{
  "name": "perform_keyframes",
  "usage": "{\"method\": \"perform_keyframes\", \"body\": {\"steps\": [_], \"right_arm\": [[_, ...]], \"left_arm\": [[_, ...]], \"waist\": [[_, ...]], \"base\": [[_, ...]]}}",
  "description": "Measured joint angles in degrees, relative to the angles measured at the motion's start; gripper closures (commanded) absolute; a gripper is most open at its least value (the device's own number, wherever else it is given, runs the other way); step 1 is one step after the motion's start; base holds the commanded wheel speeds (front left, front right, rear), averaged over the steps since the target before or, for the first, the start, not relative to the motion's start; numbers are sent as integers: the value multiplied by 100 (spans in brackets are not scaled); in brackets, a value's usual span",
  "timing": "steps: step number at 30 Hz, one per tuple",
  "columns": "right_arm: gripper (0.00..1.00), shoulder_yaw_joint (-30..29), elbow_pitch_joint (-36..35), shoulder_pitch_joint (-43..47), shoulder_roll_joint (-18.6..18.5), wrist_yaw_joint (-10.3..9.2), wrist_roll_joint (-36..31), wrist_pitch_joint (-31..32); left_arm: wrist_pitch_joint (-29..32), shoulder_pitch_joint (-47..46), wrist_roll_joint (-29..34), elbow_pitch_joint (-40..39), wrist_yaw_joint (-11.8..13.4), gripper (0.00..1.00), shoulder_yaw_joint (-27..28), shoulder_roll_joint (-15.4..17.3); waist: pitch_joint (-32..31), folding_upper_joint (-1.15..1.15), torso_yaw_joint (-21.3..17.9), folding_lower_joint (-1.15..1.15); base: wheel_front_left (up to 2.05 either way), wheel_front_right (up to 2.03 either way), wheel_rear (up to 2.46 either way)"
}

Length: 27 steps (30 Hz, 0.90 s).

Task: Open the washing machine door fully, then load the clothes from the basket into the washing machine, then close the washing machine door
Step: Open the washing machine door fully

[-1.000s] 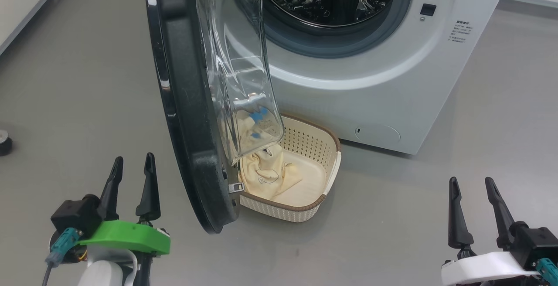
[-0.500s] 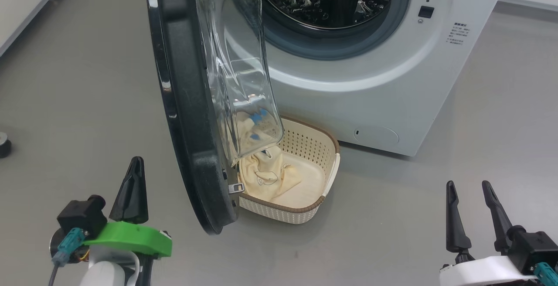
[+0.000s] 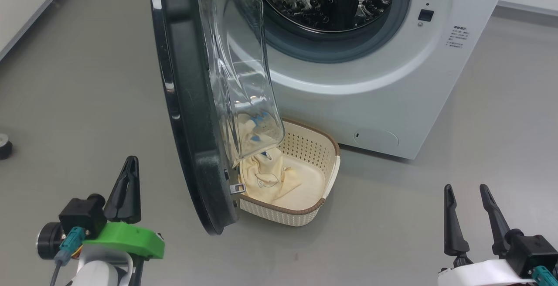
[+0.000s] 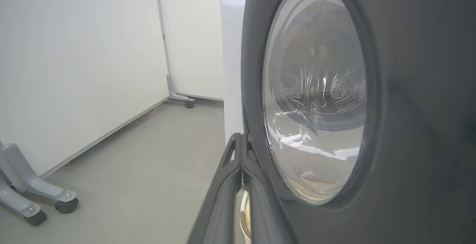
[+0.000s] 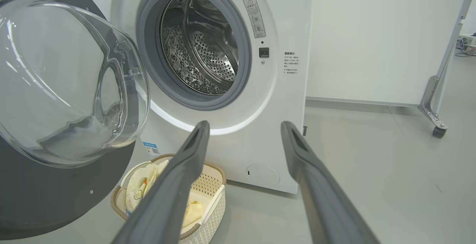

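The white washing machine stands ahead with its steel drum exposed. The washing machine door hangs partly open, nearly edge-on in the head view, its glass bowl bulging right. Below it on the floor sits the basket holding the cream clothes, partly hidden behind the glass. My left gripper is shut on nothing, left of the door's outer face, fingertips together. My right gripper stands open and empty, well right of the basket, facing the machine.
Grey floor runs all around. A black caster sits at the far left. White partition panels on wheeled feet stand to the left, and another with a caster stands right of the machine.
My left gripper's fingers have closed together, holding nothing. The head view has shifted slightly; the door, basket and right gripper stay as they were.
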Motion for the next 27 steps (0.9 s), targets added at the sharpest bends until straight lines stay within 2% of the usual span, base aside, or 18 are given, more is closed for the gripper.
{"method": "perform_keyframes", "body": {"steps": [10,20,23,27], "right_arm": [[0,-46,7,15,100,110,-23,0],[0,-98,7,101,148,182,-64,0],[0,-108,7,101,175,202,-108,0],[0,-138,7,102,204,233,-114,0]], "left_arm": [[0,-209,414,-442,58,100,122,309],[-2,-940,812,-1881,160,100,181,415],[-7,-1081,948,-2340,177,100,77,410],[-8,-1109,1155,-2809,146,100,-344,364]], "waist": [[-54,0,30,0],[-63,0,97,0],[-61,0,100,0],[-50,0,94,0]], "base": [[0,0,0],[0,0,0],[0,0,0],[0,0,0]]}}
